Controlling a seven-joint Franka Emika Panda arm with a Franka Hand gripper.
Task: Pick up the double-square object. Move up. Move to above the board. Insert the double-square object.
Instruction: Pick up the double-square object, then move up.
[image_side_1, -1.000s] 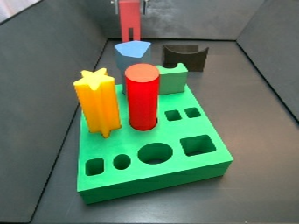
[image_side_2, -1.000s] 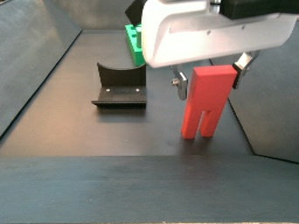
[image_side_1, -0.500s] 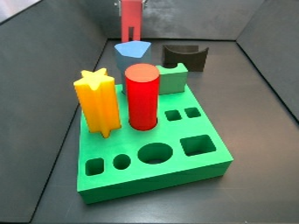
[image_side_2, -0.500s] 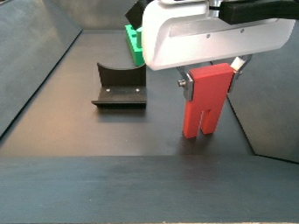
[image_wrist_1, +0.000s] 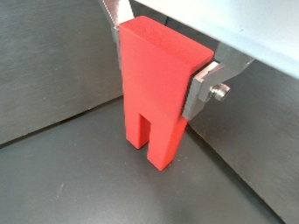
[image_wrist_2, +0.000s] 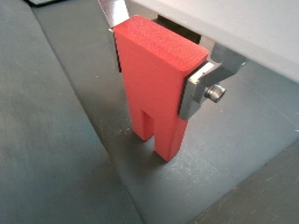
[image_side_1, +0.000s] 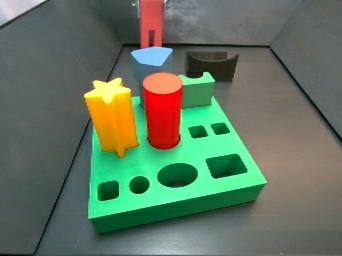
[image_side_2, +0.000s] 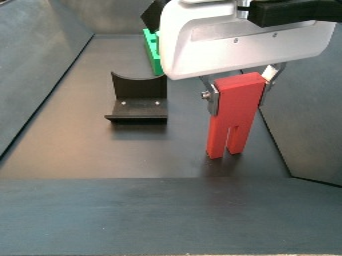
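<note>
The double-square object (image_side_2: 233, 118) is a tall salmon-red block with two square prongs pointing down. My gripper (image_side_2: 239, 87) is shut on its upper part, with a silver finger (image_wrist_1: 201, 87) on each side, as both wrist views show (image_wrist_2: 158, 68). The block (image_side_1: 151, 22) stands upright on the dark floor at the far end, behind the board (image_side_1: 201, 155). The board is a wide green slab with two small square holes (image_side_1: 207, 129) open near its right edge. In a side view only the board's edge (image_side_2: 151, 44) shows behind the gripper.
On the board stand a yellow star post (image_side_1: 110, 116), a dark red cylinder (image_side_1: 162, 110) and a small green cube (image_side_1: 198, 91). A blue piece (image_side_1: 152, 55) stands behind the red cylinder. The dark fixture (image_side_1: 211, 65) stands beside the held block, also in a side view (image_side_2: 136, 97).
The gripper has closed on the salmon-red block. Nothing else has moved.
</note>
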